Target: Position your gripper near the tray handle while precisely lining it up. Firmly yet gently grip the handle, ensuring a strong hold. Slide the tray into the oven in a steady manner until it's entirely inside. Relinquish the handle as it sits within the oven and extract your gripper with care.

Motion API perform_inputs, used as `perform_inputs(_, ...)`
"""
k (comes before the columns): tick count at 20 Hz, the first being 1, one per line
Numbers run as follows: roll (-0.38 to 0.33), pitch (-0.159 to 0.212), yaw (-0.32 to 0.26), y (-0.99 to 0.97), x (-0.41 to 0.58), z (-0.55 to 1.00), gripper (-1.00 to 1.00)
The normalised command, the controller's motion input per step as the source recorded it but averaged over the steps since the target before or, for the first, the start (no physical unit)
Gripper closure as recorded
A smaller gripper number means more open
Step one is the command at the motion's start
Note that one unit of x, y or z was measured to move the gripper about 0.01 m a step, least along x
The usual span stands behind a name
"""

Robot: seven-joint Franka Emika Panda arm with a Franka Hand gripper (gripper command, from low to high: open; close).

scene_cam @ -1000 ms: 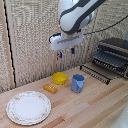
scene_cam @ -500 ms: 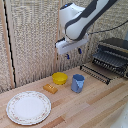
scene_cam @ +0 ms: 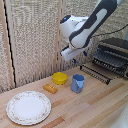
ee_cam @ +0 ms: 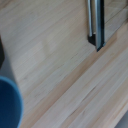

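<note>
The oven (scene_cam: pixel 116 46) stands on the wooden table at the exterior view's right. The black wire tray (scene_cam: pixel 107 62) sticks out of its front. The tray handle (scene_cam: pixel 96 74) is the thin dark bar along the tray's front edge. My gripper (scene_cam: pixel 80 57) hangs in the air to the exterior view's left of the handle and above it, apart from it. Its fingers look spread, with nothing between them. The wrist view shows one end of the tray handle (ee_cam: pixel 95 22) over the table planks. My fingers do not show clearly there.
A blue cup (scene_cam: pixel 77 82) stands just below the gripper and shows again in the wrist view (ee_cam: pixel 9 102). A yellow bowl (scene_cam: pixel 60 78), a small orange block (scene_cam: pixel 50 88) and a white patterned plate (scene_cam: pixel 28 107) lie further to the exterior view's left.
The arm has carried the gripper down and toward the exterior view's right, closer to the tray handle. The objects on the table have not moved.
</note>
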Motion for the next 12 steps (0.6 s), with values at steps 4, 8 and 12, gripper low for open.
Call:
perform_inputs(4,-0.205,0.066,0.197,-0.32,0.0,-0.01,-1.0)
perform_inputs(8,-0.212,0.059,0.195,-0.31,0.0,0.0,-1.0)
perform_inputs(12,-0.254,0.021,0.157,-0.37,-0.014,-0.01,-1.0)
